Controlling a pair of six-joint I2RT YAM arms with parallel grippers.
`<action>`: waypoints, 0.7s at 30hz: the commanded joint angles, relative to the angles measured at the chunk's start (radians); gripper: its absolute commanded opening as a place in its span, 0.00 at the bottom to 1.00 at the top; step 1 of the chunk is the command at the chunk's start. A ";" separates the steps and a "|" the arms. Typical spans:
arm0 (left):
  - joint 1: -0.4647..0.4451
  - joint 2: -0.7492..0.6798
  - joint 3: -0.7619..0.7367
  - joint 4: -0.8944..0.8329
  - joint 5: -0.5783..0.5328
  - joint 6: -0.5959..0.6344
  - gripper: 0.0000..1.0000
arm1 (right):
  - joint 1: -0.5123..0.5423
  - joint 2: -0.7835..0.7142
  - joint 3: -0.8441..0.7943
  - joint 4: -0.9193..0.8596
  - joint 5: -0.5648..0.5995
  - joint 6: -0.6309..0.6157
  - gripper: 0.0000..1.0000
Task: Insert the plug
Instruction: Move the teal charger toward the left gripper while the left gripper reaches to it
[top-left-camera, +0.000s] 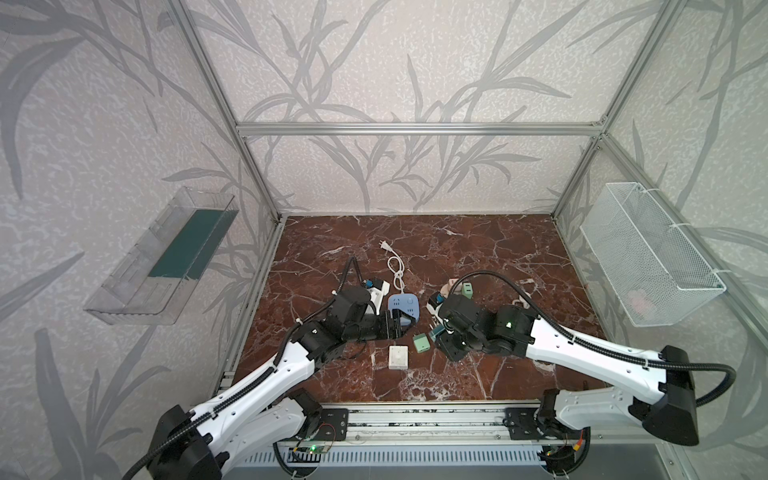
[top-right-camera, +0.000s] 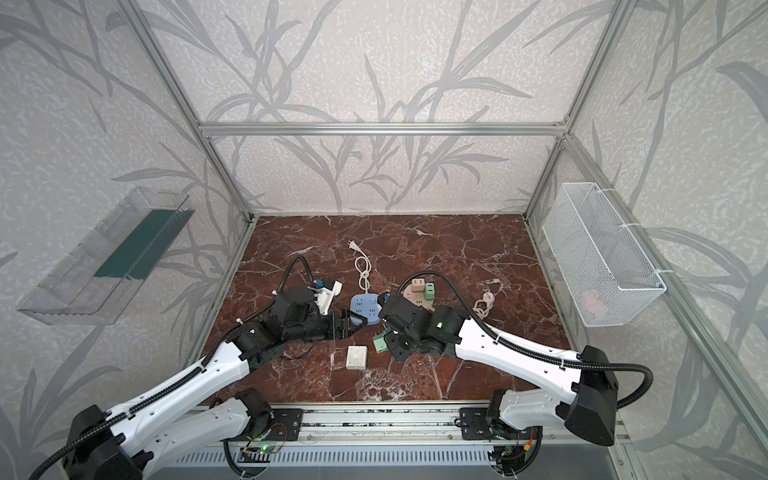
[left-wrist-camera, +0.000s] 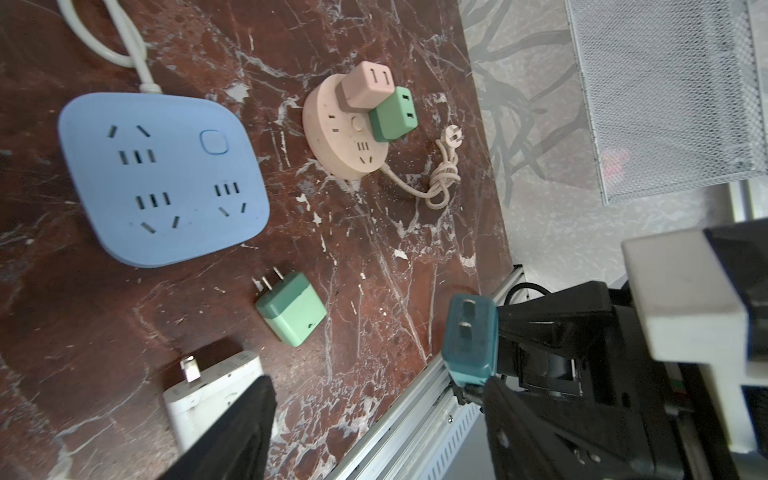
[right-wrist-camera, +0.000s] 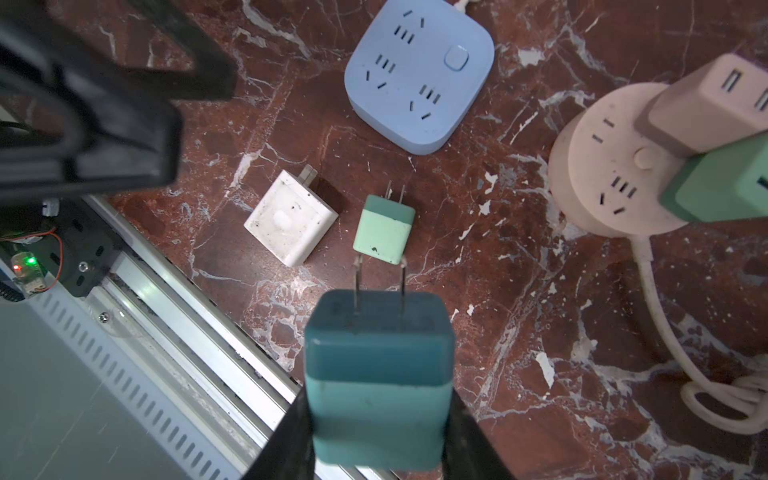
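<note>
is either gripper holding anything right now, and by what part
The right gripper holds the teal two-tone square plug adapter by the sides of its lighter rear half, prongs pointing away. The left gripper is open and holds nothing.

Your left arm (top-left-camera: 266, 374) and right arm (top-left-camera: 582, 349) are long white shells with black joints, and a black ribbed hose (top-left-camera: 490, 275) runs along each. Small round screw holes (top-left-camera: 233, 413) dot the white parts, and a green light (top-left-camera: 509, 323) glows on the right one. Your left pincer (top-left-camera: 405, 325) and right pincer (right-wrist-camera: 378, 419) are black.
</note>
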 joint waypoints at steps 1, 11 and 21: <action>-0.011 0.005 0.017 0.115 0.061 -0.052 0.73 | -0.004 -0.001 0.050 0.010 -0.021 -0.054 0.00; -0.029 -0.001 -0.013 0.185 0.089 -0.091 0.68 | -0.004 0.081 0.147 0.032 -0.035 -0.102 0.00; -0.031 -0.023 -0.049 0.204 0.091 -0.110 0.59 | -0.003 0.120 0.227 0.040 -0.026 -0.131 0.00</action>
